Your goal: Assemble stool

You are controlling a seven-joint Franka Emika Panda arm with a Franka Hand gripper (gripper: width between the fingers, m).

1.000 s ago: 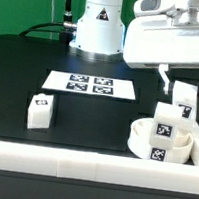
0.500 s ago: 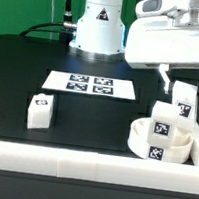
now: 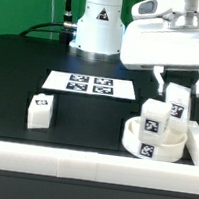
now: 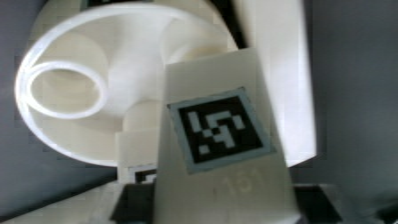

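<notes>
We have the jaws closed snugly on a leg [image 3: 177,97]; just below them the seat [image 3: 142,145] rests on the counter [image 3: 30,74], a second leg [image 3: 153,116] standing in it.

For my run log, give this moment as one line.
gripper: shut on white block leg | leg: at round white plastic seat | second leg: in seat | third leg: loose on table

Smooth white plastic seat [image 3: 133,142], matt white plastic leg [image 4: 214,85], matt black table [image 3: 20,73]

A glossy white arm [image 3: 97,22] with rounded joints, a boxy white wrist housing [image 3: 165,43] and pale fingers [image 3: 158,77] on the tool [image 3: 180,85]
</notes>
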